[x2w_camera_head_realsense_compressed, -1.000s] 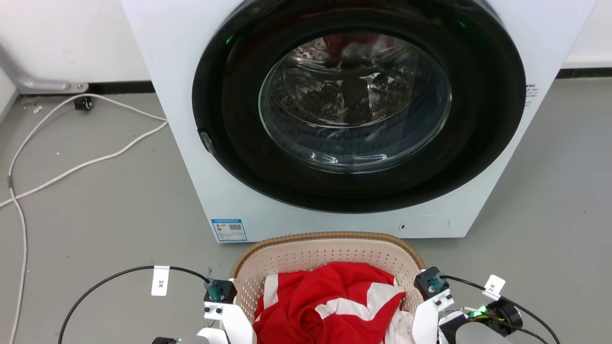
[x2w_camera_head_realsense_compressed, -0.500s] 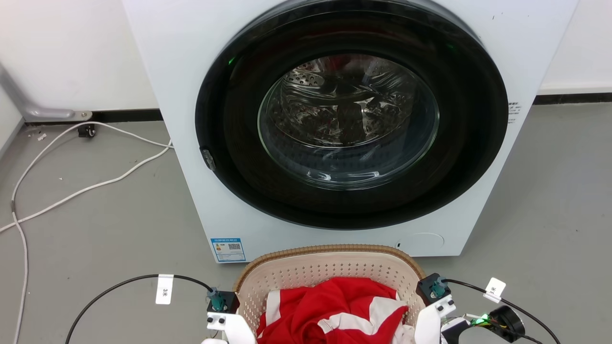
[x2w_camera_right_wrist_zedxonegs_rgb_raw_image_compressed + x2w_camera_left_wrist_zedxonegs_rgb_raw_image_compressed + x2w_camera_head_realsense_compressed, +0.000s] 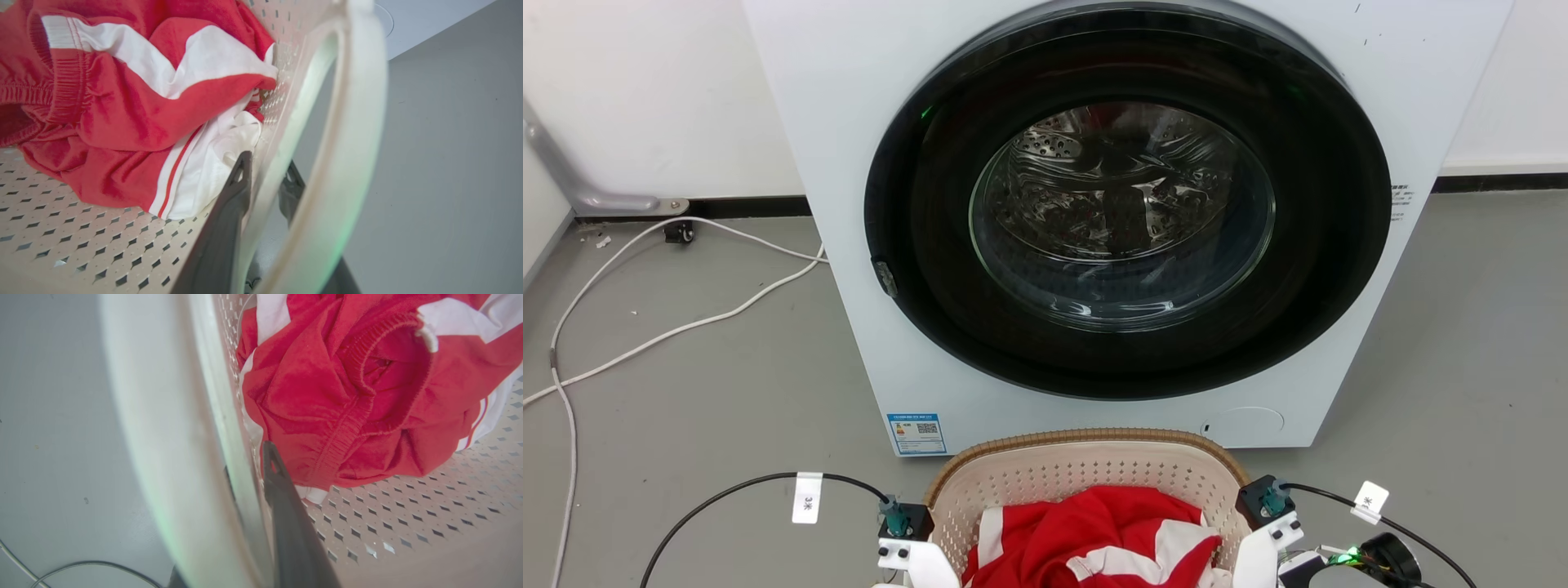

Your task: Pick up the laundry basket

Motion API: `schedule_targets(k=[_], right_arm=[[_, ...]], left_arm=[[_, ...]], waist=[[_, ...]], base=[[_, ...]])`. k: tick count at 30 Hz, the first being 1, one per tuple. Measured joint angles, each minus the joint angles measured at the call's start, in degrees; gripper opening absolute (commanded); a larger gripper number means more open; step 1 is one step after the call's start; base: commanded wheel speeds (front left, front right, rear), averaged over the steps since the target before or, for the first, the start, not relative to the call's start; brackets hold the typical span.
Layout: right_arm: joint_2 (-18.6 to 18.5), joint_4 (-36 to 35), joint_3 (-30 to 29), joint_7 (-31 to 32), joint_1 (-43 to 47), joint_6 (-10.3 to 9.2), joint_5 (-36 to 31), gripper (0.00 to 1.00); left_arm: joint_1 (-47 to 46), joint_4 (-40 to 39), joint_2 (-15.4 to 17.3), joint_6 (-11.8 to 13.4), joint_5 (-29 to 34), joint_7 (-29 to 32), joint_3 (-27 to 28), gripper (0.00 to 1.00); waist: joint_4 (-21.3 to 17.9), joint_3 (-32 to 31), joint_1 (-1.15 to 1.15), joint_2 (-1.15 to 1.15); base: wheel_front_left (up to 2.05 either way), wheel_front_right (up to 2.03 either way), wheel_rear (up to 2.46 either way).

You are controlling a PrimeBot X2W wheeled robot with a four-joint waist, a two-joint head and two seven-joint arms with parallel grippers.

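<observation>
Here the laundry basket (image 3: 1086,474) fronts the washing machine (image 3: 849,122) on grey floor (image 3: 686,392).

Bright, even, diffuse indoor light is recorded in the head view, with only faint soft shadow noted on the grey floor (image 3: 686,392) at the foot of the washing machine (image 3: 833,122) and thin white glare streaks registered low on its door glass (image 3: 1123,220). In both wrist views the near handle (image 3: 163,437) of the laundry basket (image 3: 408,522) is rendered heavily blurred and tinged green toward the bottom, while the red garment (image 3: 310,388) is held sharp. Wide-angle bending is observed at the wrist views' edges.
</observation>
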Motion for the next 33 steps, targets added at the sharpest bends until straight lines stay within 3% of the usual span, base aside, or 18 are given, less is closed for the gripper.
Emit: schedule_targets(k=[33], right_arm=[[-0.8,0.5,7.6,-1.3,-0.7,-0.01,8.3,0.00]], left_arm=[[-0.8,0.4,0.4,0.0,-4.8,-1.0,-4.4,0.00]], waist=[[0.0,0.2,0.01,0.00]], base=[[0.00,0.00,0.00]])
